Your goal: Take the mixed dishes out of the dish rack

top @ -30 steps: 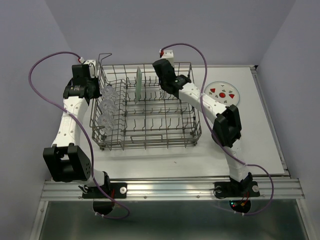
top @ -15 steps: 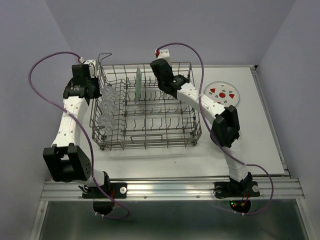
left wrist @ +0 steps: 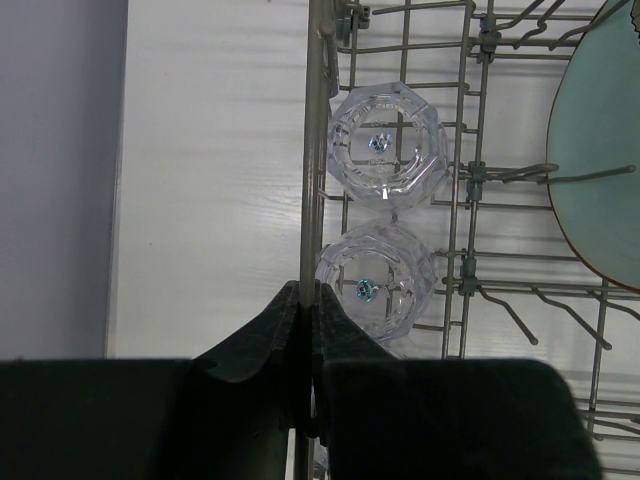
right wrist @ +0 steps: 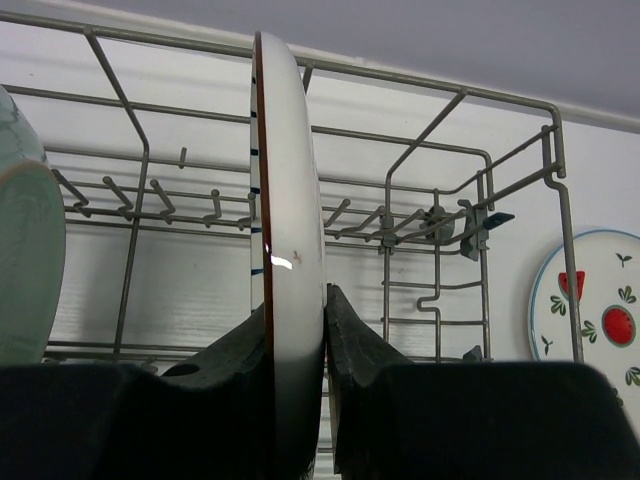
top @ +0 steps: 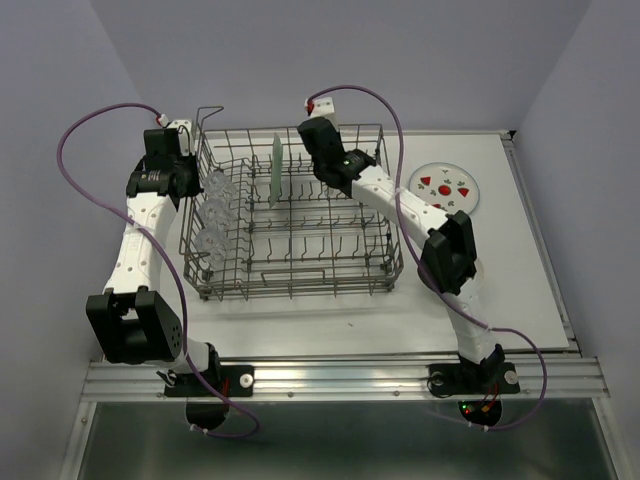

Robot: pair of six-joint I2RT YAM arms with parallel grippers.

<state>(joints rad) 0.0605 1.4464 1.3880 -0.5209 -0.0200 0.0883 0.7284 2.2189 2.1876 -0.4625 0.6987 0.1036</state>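
Top external: right arm wrist has shifted left and farther back over dish rack in last second; left arm unmoved. Likely plate extraction under way. Count: one pale green plate upright in rack, one red-patterned plate flat on tabletop right of rack, three clear glasses along rack's left side.

Left wrist: left end effector clenched on rack's side wire; two glasses mostly visible just inside.

Right wrist: right end effector grasping white plate by edge, upright; clear of tines or not, cannot tell.
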